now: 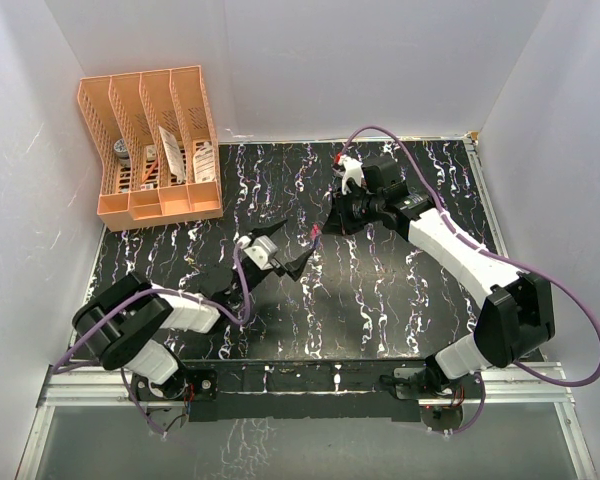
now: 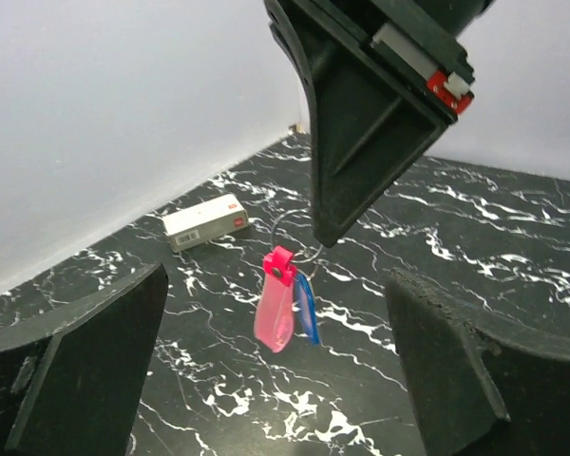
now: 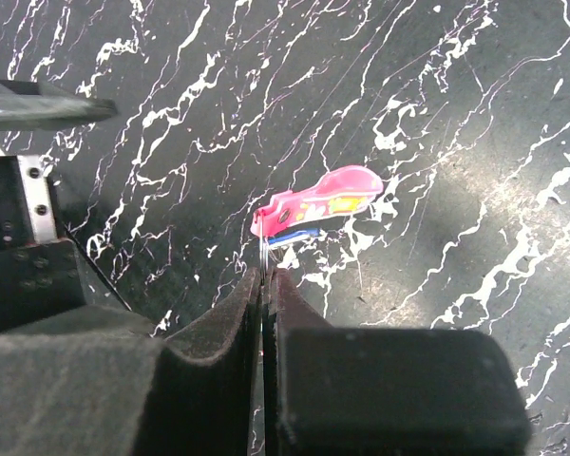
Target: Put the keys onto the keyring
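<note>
The two arms are bolted at the near edge of the black tabletop (image 1: 380, 300), which has white wiggly lines on it like marble. The left arm reaches from the near left corner toward the middle. Its black left gripper (image 1: 295, 243) has its two fingers (image 2: 85, 370) wide apart, and they touch nothing. Just past those fingers, over the middle of the tabletop, hang the keys. The slim see-through pink key (image 2: 275, 306) with a red top is in front. The small blue key (image 2: 307, 312) is tucked right behind it, touching it. Both dangle from a thin silver wire keyring (image 2: 304, 256) and hang in the air above the tabletop. The black right gripper (image 3: 264, 280) comes in from the far right side. Its two fingers are pressed tight together on the wire of the keyring and hold it up. In the right wrist view, the pink key lies across the blue key just past the fingertips. Farther back, a small white box (image 2: 206, 222) with a red mark lies flat, close to where the tabletop meets a white wall. In the far left corner stands an orange plastic rack (image 1: 150, 150) with four slots, and small things sit in the slots.
</note>
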Robot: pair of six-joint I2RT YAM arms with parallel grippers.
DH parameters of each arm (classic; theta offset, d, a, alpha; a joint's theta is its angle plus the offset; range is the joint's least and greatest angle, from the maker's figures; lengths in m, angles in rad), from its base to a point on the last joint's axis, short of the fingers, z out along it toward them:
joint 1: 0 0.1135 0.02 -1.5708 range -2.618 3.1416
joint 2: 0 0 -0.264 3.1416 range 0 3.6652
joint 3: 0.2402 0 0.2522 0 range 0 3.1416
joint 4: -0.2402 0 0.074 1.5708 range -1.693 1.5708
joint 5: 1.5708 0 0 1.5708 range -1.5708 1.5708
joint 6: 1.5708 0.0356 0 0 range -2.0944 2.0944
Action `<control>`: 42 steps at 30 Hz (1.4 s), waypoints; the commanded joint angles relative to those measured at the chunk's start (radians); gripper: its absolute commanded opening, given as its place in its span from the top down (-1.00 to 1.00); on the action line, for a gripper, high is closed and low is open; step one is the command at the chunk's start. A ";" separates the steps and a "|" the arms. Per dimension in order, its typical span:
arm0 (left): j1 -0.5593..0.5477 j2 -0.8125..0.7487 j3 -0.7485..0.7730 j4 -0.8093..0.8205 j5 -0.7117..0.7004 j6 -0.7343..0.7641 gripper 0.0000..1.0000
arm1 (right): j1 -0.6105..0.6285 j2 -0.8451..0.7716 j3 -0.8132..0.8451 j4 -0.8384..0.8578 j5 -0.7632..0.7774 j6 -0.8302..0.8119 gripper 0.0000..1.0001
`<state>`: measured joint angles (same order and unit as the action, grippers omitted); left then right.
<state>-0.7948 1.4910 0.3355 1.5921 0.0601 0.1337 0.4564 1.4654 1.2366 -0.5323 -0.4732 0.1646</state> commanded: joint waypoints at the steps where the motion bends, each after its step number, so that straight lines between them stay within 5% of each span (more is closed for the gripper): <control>1: 0.003 0.038 0.057 -0.017 0.114 0.019 -0.97 | 0.002 -0.014 0.052 0.012 -0.037 0.014 1.00; 42: 0.004 0.263 0.158 0.118 -0.115 0.236 -0.97 | 0.014 -0.069 -0.090 -0.002 -0.092 0.026 1.00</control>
<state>-0.8005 1.7527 0.4900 1.5940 0.0109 0.3309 0.4644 1.4445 1.1622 -0.5201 -0.5526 0.1993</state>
